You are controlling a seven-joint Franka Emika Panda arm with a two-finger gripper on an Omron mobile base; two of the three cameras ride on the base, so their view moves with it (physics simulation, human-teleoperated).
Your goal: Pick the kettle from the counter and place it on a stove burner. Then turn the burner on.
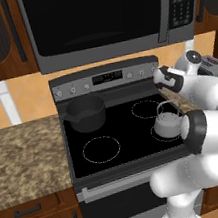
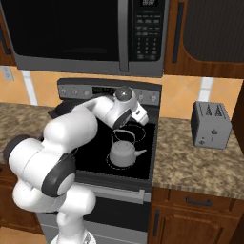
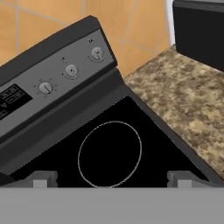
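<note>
Tool [image 3: 109,178] open, above bare burner.

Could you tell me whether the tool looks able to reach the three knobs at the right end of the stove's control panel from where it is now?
Probably yes: the open tool faces the knobs across bare cooktop, with nothing between.

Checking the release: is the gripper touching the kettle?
Apart. The hand view shows the open gripper facing a bare burner ring; the kettle is out of that view.
</note>
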